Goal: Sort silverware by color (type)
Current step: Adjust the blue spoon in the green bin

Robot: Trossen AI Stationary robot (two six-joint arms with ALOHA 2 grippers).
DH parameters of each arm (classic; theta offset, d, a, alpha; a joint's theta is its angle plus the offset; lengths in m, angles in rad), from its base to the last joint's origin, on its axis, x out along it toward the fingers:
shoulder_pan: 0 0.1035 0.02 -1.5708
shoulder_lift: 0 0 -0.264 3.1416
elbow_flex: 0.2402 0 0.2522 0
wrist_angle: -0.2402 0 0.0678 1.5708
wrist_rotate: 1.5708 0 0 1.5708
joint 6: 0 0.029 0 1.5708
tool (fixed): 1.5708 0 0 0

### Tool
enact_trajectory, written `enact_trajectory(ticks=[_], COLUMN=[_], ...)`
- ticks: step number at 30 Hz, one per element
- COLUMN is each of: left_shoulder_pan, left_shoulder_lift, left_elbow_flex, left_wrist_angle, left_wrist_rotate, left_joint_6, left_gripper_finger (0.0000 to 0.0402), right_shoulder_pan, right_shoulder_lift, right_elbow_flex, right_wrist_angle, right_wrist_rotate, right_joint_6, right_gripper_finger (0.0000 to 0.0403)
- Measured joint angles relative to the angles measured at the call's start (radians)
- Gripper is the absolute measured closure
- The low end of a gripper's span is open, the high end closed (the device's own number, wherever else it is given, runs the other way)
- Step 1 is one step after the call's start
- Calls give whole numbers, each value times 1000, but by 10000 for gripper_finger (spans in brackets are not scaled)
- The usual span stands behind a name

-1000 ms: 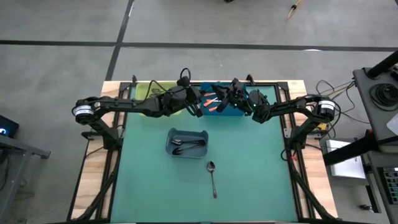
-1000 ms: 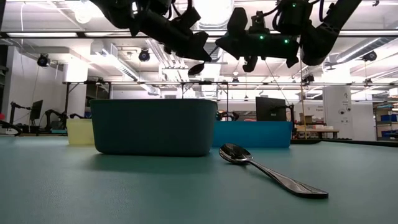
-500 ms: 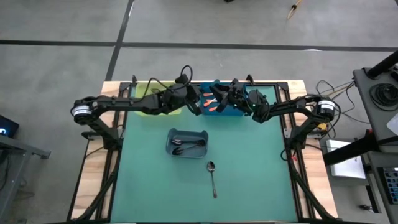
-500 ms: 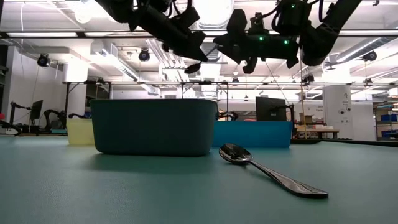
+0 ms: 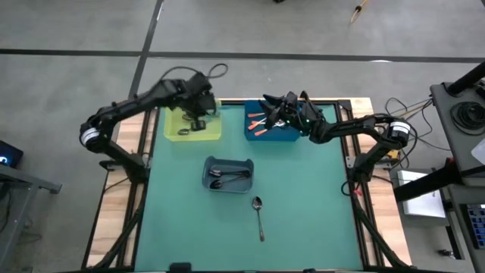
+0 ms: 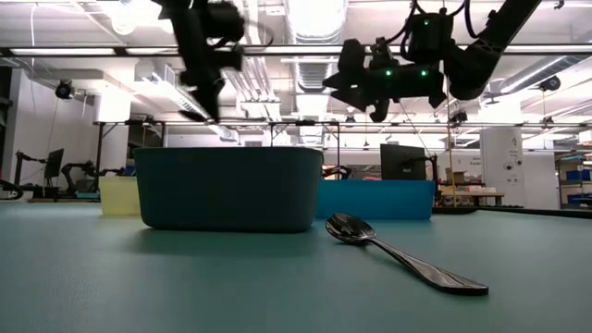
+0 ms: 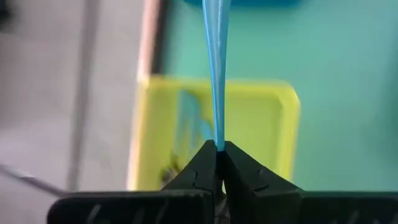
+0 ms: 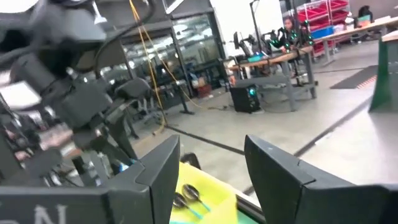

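**Left gripper clamps blue spoon above yellow bin; right gripper spread over blue bin**

We see the left gripper [image 7: 218, 163] with its two dark, wedge-shaped fingers pressed together on the thin, translucent handle of a light-blue spoon [image 7: 216, 68]. The handle tapers toward the fingers; its far end is cut off at the frame edge, so the bowl is hidden. Beneath it sits the yellow bin [image 7: 283, 134], a smooth plastic tray with rounded corners. In the high view this gripper [image 5: 198, 106] hangs over the yellow bin [image 5: 216, 129], where spoons lie, too small to tell their colour.

We see the right gripper [image 8: 208, 165] with its flat, matte fingers set well apart and nothing between them. In the high view it [image 5: 279, 112] hovers over the blue bin [image 5: 284, 137], which holds orange-handled spoons [image 5: 258, 123].

The dark grey bin [image 5: 246, 183] holds dark metal spoons [image 5: 231, 176], their count hard to make out. One glossy all-metal spoon [image 6: 398, 252] lies alone on the matte green table [image 5: 318, 212], near that bin.
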Motion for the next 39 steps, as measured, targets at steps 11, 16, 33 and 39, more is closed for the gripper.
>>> enact_trajectory(ticks=[11, 16, 33, 39], left_shoulder_pan=[215, 215, 217, 218], left_shoulder_lift=[10, 11, 132, 185], left_elbow_flex=[-117, -207, -236, -236], left_wrist_angle=[-169, -142, 5, 32], left_wrist_rotate=[123, 120, 149, 157], left_joint_6=[83, 116, 160, 178], left_gripper_finger=[401, 402, 402, 402], right_shoulder_pan=[-58, -69, -68, -68], right_shoulder_lift=[-4, -4, -4, -4], right_elbow_flex=[0, 0, 0, 0], right_wrist_angle=[-57, -57, -61, -62], right_wrist_rotate=[-1, 2, -1, -1], right_joint_6=[-61, -87, -92, -93], right_gripper_finger=[243, 241, 247, 252])
